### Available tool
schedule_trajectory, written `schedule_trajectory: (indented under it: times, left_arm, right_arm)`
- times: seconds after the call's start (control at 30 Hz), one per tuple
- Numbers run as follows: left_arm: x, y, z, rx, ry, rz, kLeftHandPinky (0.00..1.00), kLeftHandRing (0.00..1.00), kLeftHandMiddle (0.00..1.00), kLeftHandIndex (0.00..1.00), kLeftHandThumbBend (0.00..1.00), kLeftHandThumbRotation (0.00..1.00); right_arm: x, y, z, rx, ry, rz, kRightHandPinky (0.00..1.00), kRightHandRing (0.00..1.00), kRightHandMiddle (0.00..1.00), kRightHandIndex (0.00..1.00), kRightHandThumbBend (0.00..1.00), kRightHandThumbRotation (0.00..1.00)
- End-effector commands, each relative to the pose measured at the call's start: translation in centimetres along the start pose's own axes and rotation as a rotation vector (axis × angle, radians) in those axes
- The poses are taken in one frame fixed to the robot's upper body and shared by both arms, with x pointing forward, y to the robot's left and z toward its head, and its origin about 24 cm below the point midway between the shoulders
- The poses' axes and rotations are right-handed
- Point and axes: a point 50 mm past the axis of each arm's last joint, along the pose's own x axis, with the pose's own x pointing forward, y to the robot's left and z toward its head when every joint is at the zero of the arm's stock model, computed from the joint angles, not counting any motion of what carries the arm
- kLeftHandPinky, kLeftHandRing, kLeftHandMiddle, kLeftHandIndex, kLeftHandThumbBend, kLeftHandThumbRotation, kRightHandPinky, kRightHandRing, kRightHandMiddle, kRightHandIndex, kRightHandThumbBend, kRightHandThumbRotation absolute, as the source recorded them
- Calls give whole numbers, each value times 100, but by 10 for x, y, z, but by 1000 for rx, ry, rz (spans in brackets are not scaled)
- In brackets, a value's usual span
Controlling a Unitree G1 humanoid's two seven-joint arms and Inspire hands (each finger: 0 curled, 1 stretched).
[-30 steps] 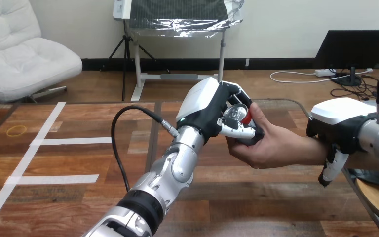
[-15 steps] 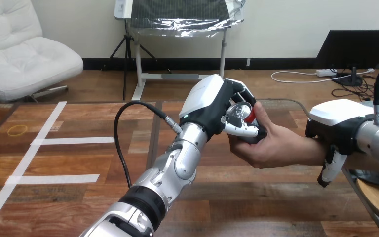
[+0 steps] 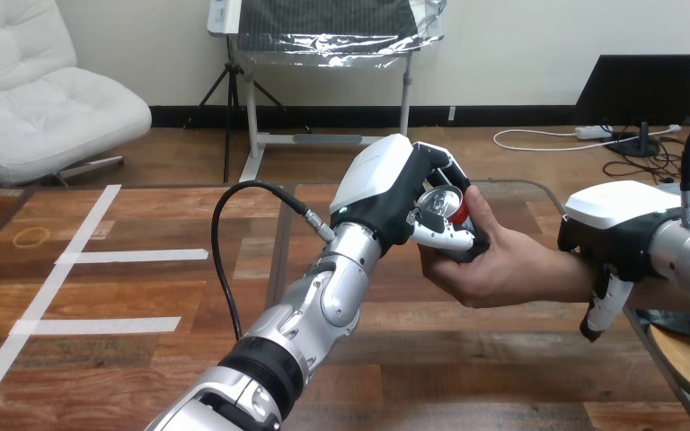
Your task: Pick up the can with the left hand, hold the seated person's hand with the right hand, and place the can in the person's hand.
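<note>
The can (image 3: 440,205) is up off the table, held in the air above its far middle and tipped so its silver top faces back toward the camera, with a flash of red on its side at the right. Wrapped around it is the left hand (image 3: 386,193). Its fingers curl over the far side, the thumb crosses underneath in front, and that is a closed grasp with the can pinned inside. The white shell on the back of the hand is turned up and to the left, and the silver left forearm (image 3: 323,296) climbs to it from the bottom edge.

Right against that grasp is the person's hand (image 3: 494,269), reaching in from the right with the thumb on the far side of the can and the fingers on the near side. Its thumb stands up beside the red side, touching or very nearly touching it. The robot's thumb tip rests against the person's palm, so both hands meet at the can.

Further right, the right hand (image 3: 615,224) sits over the person's wrist with its white back uppermost, and its arm enters from the right edge. From this angle it's hard to call: it is on top of the wrist, but I cannot tell whether it is actually clasping it.

Below all this lies the wooden table (image 3: 467,359), with white tape strips (image 3: 130,256) across its left part, well apart from the hands.
</note>
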Motion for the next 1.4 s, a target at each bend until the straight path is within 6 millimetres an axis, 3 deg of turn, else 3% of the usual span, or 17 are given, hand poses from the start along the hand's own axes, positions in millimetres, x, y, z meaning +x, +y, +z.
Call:
schedule_trajectory:
  times: [0.0,0.8,1.0,1.37]
  left_arm:
    - [26,10,60,40,-184,27,34,39,45,46,63,0]
    - [26,18,52,34,-155,36,39,42,47,48,62,0]
    - [26,22,51,48,-169,46,38,42,47,49,61,0]
    - [28,26,51,111,-179,37,39,44,49,49,60,0]
  right_arm:
    - [-28,-88,-21,-35,97,-281,27,35,43,42,77,0]
    - [-27,-86,-21,-50,86,-289,23,30,38,35,78,0]
    - [-27,-85,-22,-77,80,-287,24,31,39,39,78,0]
    - [-25,-83,-24,-49,99,-237,52,64,70,68,80,9]
